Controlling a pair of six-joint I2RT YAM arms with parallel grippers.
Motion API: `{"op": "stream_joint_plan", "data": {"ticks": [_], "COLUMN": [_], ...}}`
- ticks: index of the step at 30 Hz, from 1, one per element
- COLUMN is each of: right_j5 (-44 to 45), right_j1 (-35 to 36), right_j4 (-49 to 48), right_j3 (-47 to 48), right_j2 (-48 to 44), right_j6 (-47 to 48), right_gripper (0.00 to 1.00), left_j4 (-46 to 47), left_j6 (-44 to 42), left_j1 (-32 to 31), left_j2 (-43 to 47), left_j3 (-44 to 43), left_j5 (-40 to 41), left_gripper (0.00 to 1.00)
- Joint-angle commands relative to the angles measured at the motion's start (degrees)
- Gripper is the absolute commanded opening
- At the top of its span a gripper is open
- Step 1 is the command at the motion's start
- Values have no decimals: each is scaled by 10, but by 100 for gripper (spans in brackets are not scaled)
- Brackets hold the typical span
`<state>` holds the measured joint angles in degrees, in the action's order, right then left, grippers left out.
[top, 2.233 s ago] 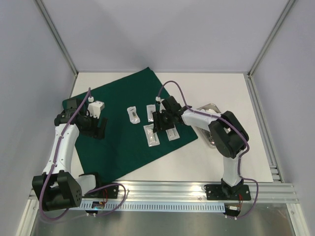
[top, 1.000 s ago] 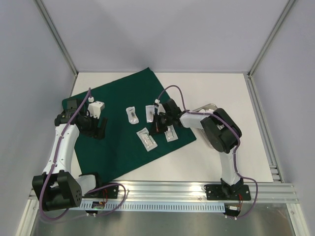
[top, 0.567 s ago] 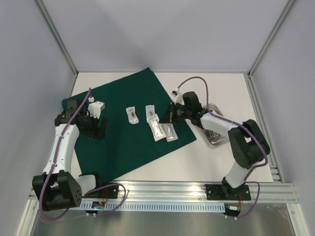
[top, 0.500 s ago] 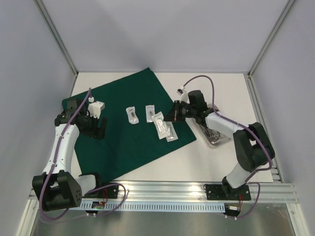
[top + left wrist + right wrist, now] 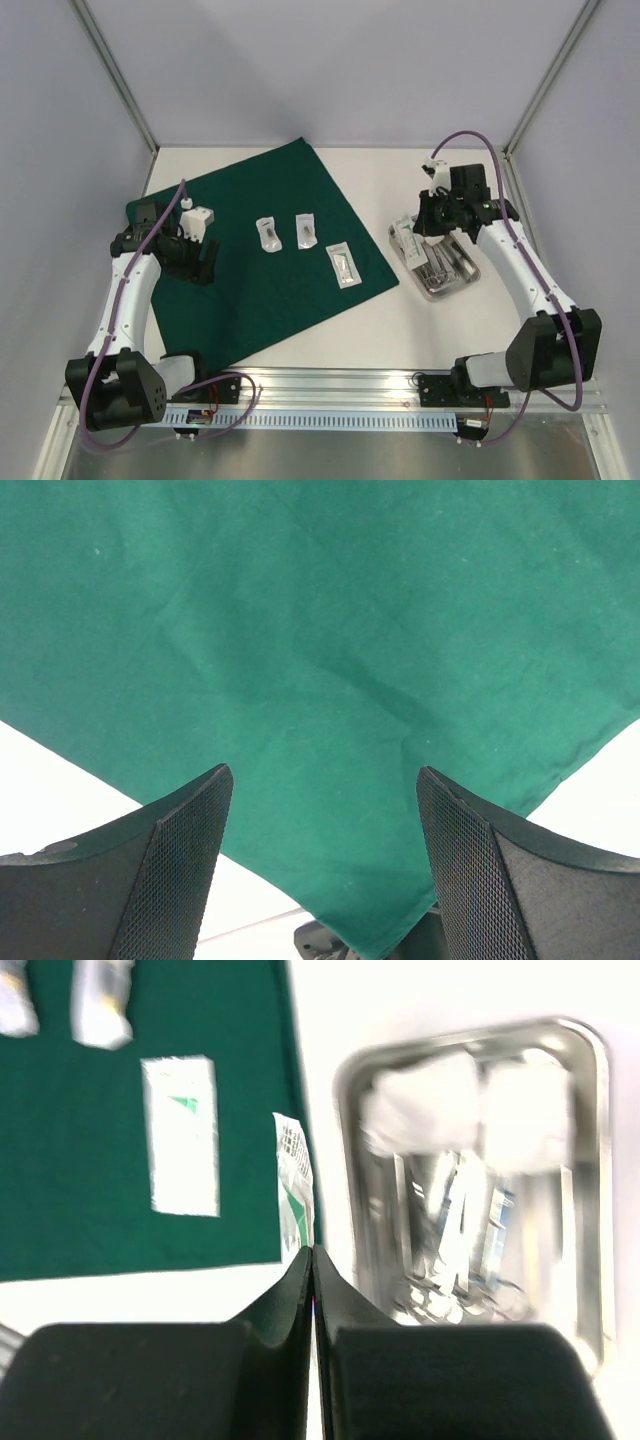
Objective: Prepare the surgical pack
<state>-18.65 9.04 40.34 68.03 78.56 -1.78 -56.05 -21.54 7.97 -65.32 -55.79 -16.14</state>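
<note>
While pinched by its near edge in the clenched right gripper (image 5: 313,1260), hung as a clear pouch (image 5: 294,1180) straight ahead of the fingertips, between green cloth (image 5: 90,1230) edge and steel tray (image 5: 602,1140) rim. Noted white gauze (image 5: 420,1100) and metal instruments (image 5: 455,1220) inside the tray, ahead-right of those fingers. Counted three more pouches (image 5: 181,1135) on the cloth, ahead-left. Found the left gripper (image 5: 322,775) released, fingers (image 5: 185,880) spread above bare cloth, grasping nothing.
</note>
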Motion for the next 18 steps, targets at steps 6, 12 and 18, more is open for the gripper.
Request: {"op": "stream_joint_plan", "data": {"ticks": [6, 12, 18], "right_j5": [135, 109, 111], "right_j1": [-18, -18, -18], "right_j4": [139, 99, 67], "right_j3": [5, 3, -5], "right_j2": [23, 54, 105], "right_j6": [168, 188, 194], "right_gripper": [1, 1, 0], "left_j4": [-16, -18, -20], "left_j6": [-19, -12, -14], "left_j1": [1, 1, 1], "left_j2": [0, -1, 0], "left_j3": [-32, -31, -31], "left_j5": [-10, -17, -12], "left_gripper": [83, 83, 83]}}
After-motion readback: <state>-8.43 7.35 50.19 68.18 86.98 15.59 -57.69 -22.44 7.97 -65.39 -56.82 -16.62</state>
